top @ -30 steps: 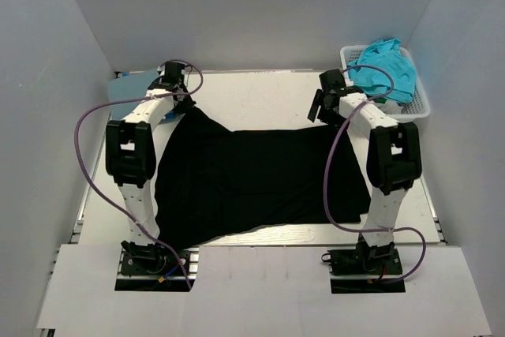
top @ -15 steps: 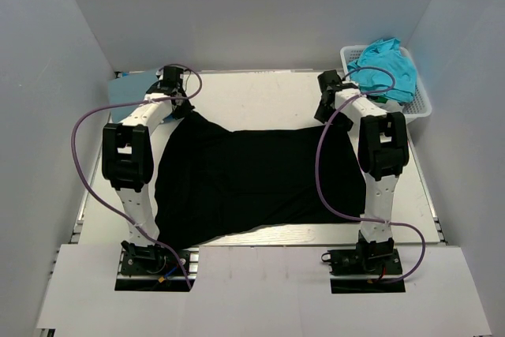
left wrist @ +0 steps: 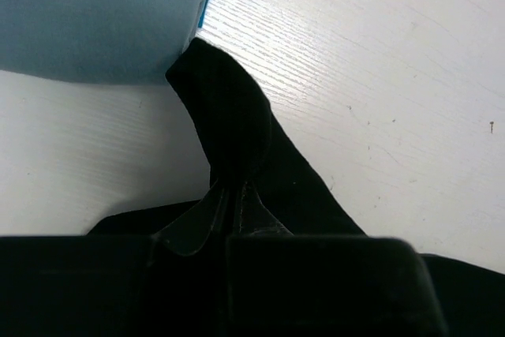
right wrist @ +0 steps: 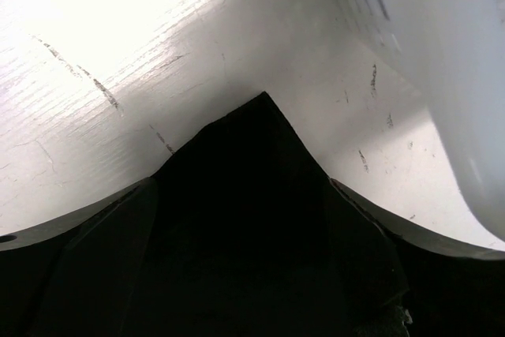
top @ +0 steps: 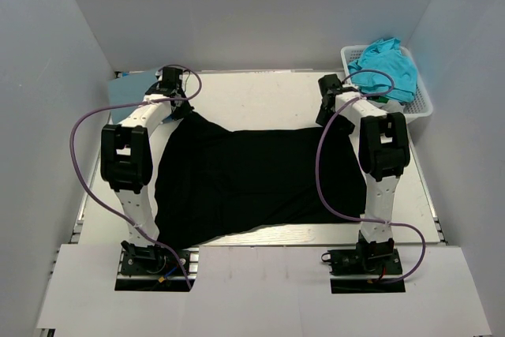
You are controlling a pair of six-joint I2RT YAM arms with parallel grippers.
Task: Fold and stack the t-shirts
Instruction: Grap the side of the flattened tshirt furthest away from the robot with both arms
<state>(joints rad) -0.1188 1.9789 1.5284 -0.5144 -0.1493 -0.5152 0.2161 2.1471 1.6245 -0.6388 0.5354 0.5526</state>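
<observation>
Basket contents are seen best from the top view. A white slotted basket (top: 423, 104) is set at the far right corner of the table (top: 260, 96), and a bright turquoise t-shirt (top: 385, 65) is heaped in it, rising above the rim. A black t-shirt (top: 252, 183) is spread flat across the middle of the table. A light blue t-shirt (top: 132, 86) is laid at the far left corner, partly covered by the left arm. The left gripper (top: 175, 106) is placed at the black shirt's far left corner and the right gripper (top: 325, 112) at its far right corner. Neither pair of jaws can be made out here, dark metal being lost against dark cloth.

From the left wrist view, a raised fold of the black t-shirt (left wrist: 229, 124) is seen pinched in the left gripper (left wrist: 233, 199), whose jaws are closed together on the cloth. The light blue t-shirt (left wrist: 95, 13) is cut off by the top and left of the frame. Whether the black corner's tip touches its edge cannot be told.

From the right wrist view, the right gripper (right wrist: 241, 195) is shown with jaws wide apart. A pointed corner of the black t-shirt (right wrist: 256, 140) is laid on the table between the fingers (right wrist: 102, 250). Whether the cloth is touched by them cannot be told. The basket (right wrist: 426, 53) wall is blurred and cut off at the right.
</observation>
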